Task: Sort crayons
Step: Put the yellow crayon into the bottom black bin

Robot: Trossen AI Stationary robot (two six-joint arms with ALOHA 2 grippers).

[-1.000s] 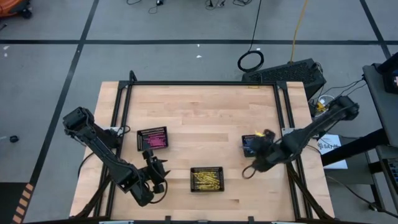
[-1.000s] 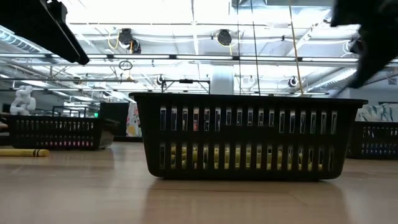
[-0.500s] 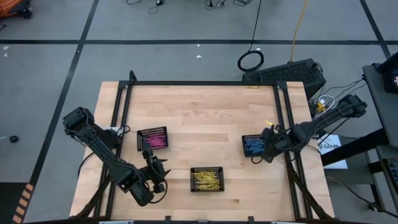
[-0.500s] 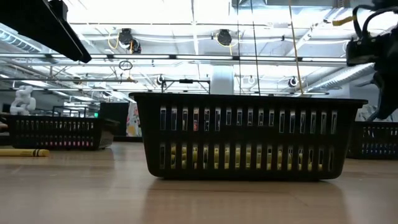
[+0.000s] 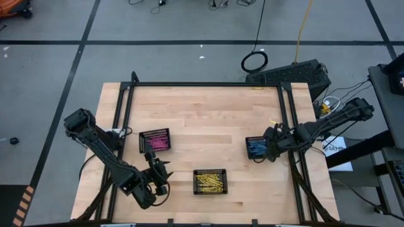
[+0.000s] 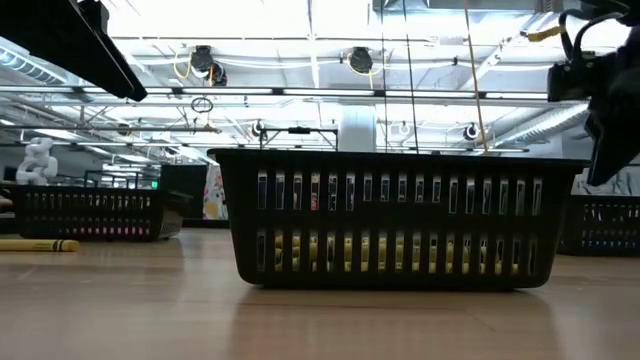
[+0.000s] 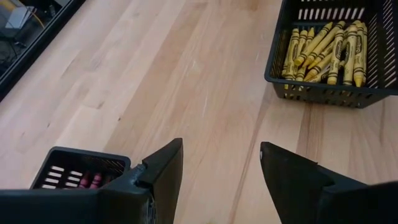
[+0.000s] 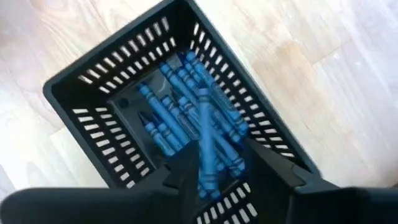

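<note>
Right gripper (image 5: 266, 151) above the blue tray (image 5: 255, 147), close to the table's right edge. Fingers (image 8: 186, 168) parted over the tray's opening, with one blue crayon (image 8: 206, 149) seen between them. Cannot tell whether the left-hand finger in the right wrist view touches it. More blue crayons (image 8: 168, 115) piled in the tray below.

Left gripper (image 7: 221, 180) low over the near-left part of the table (image 5: 202, 107), fingers about half open, nothing between them. Just beside it on the far side, the pink tray (image 5: 154, 141) with pink crayons (image 7: 90, 181). To its right, well apart, the yellow tray (image 5: 210, 181) near the table's near edge, holding yellow crayons (image 7: 323, 50).

One loose yellow crayon (image 6: 38, 245) flat on the wood, left in the low view, in front of the pink tray.

Black frame rails (image 5: 202, 84) along the far, left and right edges. Bare wood across the far half and between the three trays, each well apart from the others.

Dark print on the yellow crayons' wrappers, too small to read.
</note>
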